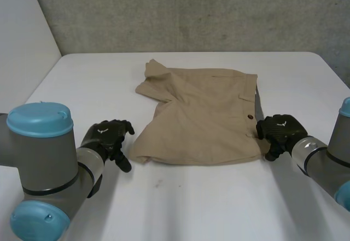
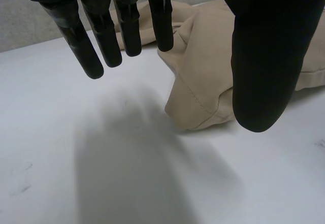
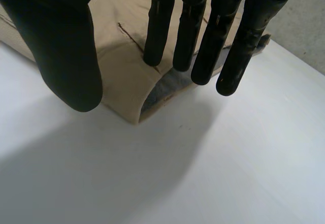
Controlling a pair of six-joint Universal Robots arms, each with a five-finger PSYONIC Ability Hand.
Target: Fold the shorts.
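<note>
The beige shorts (image 1: 202, 115) lie flat in the middle of the white table (image 1: 219, 197). Their long axis runs from the left edge to the right edge. The waistband points to the right edge, and the two legs point to the left edge, one spreading toward the far side and one toward the near side.

The left hand (image 1: 108, 136) hovers just beside the hem of the near leg. Its fingers (image 2: 101, 36) are straight and spread, well apart from the thumb, and they hold nothing.

The right hand (image 1: 281, 131) is at the near corner of the waistband. Its fingers (image 3: 188, 31) are straight, side by side above that corner, with the thumb wide apart. I cannot tell if they touch the cloth.
</note>
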